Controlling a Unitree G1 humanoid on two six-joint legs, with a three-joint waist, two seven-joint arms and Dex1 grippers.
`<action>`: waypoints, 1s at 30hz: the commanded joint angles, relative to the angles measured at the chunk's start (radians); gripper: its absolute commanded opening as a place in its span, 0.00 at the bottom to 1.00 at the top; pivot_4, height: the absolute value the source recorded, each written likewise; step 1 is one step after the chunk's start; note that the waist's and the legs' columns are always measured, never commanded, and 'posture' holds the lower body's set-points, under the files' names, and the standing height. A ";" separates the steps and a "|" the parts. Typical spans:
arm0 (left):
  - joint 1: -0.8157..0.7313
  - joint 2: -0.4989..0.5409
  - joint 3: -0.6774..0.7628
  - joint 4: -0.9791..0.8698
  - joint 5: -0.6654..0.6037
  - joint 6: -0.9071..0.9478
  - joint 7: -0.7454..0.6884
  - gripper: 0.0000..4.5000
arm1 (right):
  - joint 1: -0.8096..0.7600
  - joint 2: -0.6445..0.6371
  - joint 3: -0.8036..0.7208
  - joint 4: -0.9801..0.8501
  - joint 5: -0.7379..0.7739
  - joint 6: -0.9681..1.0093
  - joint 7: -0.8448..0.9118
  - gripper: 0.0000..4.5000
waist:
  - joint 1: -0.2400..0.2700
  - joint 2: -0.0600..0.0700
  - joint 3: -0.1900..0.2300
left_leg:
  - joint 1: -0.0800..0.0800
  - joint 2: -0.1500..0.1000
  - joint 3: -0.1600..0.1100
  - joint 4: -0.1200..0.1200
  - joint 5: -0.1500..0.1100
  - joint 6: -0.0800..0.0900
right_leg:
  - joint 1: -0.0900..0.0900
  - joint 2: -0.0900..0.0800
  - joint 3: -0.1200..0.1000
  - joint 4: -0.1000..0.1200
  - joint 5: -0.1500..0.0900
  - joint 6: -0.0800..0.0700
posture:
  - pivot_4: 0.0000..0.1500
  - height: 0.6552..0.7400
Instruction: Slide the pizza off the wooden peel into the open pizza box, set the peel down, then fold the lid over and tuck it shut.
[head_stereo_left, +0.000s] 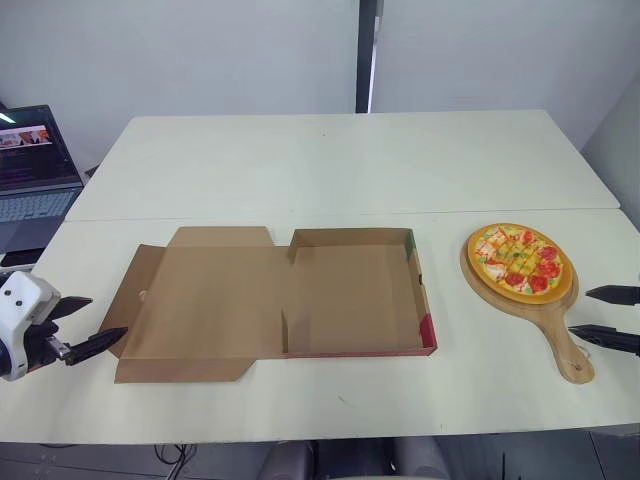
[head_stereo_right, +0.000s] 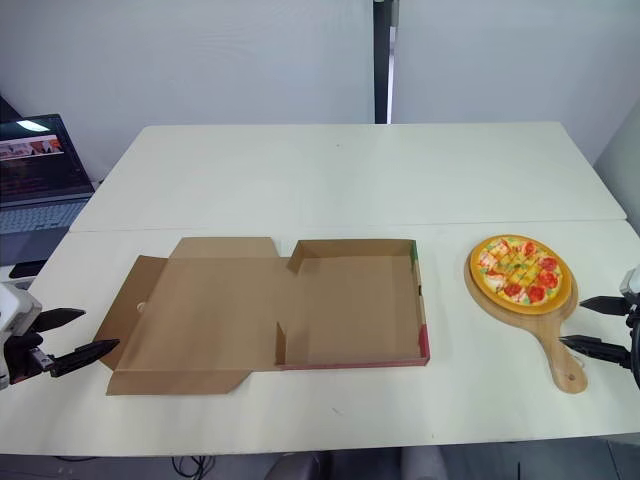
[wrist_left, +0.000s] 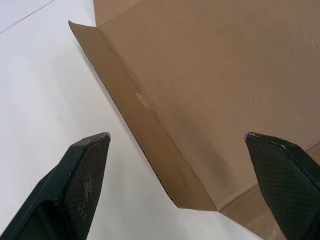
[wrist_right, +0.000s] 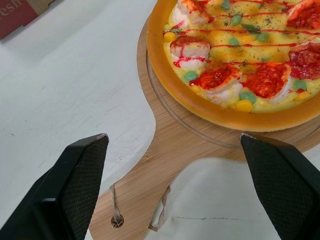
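A white tabletop (head_stereo_left: 330, 170) seen from above. One open pizza box (head_stereo_left: 350, 300) of brown cardboard lies near the middle, its tray empty. Its single lid (head_stereo_left: 215, 300) is spread flat toward the robot's left.

To the right of the box, apart from it, lies one round wooden peel (head_stereo_left: 562, 345). One pizza (head_stereo_left: 521, 258) with red, yellow and green toppings sits centred on its blade. The handle points back toward the robot and has a small cord loop at its end.

The right gripper (head_stereo_left: 579, 312) hovers just beside the handle's end. Its two black fingers (wrist_right: 75, 175) are spread wide, gripping nothing, and the handle lies ahead between them.

The left gripper (head_stereo_left: 107, 316) waits at the lid's outer flap. Its fingers (wrist_left: 85, 170) are also spread apart and empty.

One laptop (head_stereo_left: 35, 170) stands beyond the tabletop's left edge.

The peel looks stiff and fairly light. The narrow handle seems the natural place to hold it. The pizza rests loose on smooth wood, so it would likely slide once the peel tilts. Keeping the peel level until it is over the tray seems wise. The box looks thin and light and may shift if pushed. The lid should bend easily at its crease.
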 joint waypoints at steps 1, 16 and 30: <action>0.012 0.017 0.020 0.010 -0.003 -0.016 -0.015 0.99 | 0.000 -0.022 -0.017 -0.003 -0.006 -0.012 0.004 1.00 | 0.000 0.000 0.000 | 0.000 0.000 0.000 0.000 0.000 0.000 | 0.000 0.000 0.000 0.000 0.000 0.000 | 1.00 1.00; -0.040 0.032 0.010 0.070 -0.079 -0.064 -0.183 0.99 | 0.003 -0.001 -0.034 0.039 -0.035 -0.046 -0.047 1.00 | 0.000 0.000 0.000 | 0.000 0.000 0.001 0.000 0.000 0.000 | 0.000 0.000 0.000 0.000 0.000 0.000 | 1.00 1.00; -0.069 0.034 0.011 0.037 -0.120 0.034 -0.205 0.99 | 0.013 0.011 -0.068 0.060 -0.033 -0.072 -0.089 1.00 | -0.002 0.000 0.000 | 0.000 0.000 0.001 0.000 0.000 0.000 | 0.000 0.001 0.001 0.000 0.000 0.000 | 1.00 1.00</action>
